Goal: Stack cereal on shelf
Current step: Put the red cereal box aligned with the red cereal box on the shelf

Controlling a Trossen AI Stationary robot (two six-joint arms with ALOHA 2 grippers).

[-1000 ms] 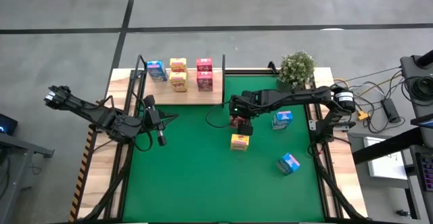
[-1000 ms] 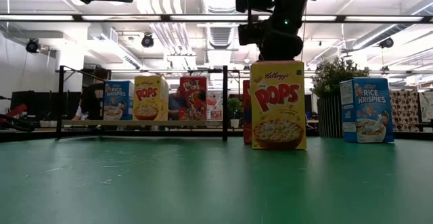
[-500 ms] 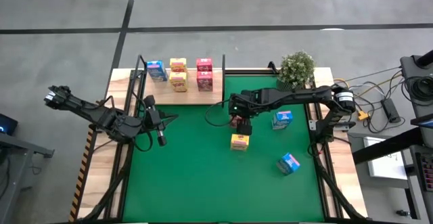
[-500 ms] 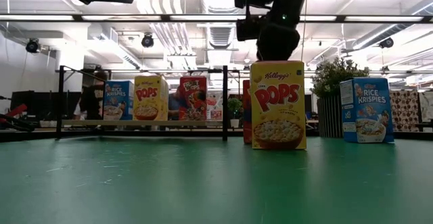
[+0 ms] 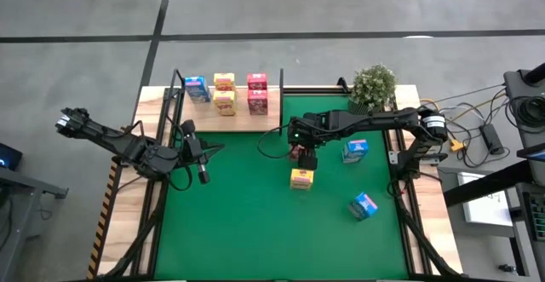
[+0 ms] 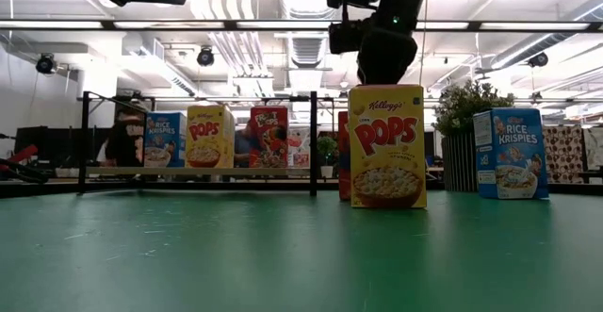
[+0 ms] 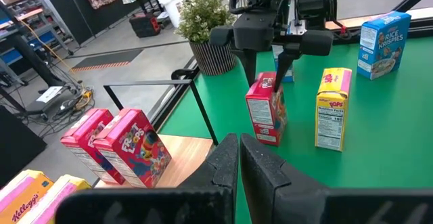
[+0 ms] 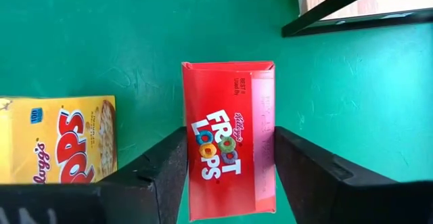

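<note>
Pick-up step: right pincer (image 8: 226, 176) straddles upright Froot Loops box (image 8: 229, 139) at counter centre, fingers flanking it, gap visible, not yet clamped; next squeeze, lift, carry toward shelf (image 5: 247, 122) at 10 o'clock; left pincer (image 7: 238, 176) closed, idle

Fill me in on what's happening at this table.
The right hand is straddling the top of a standing red Froot Loops box on the green mat, fingers on either side. Five boxes already sit on the shelf. The left hand waits shut near the mat's left edge.
</note>
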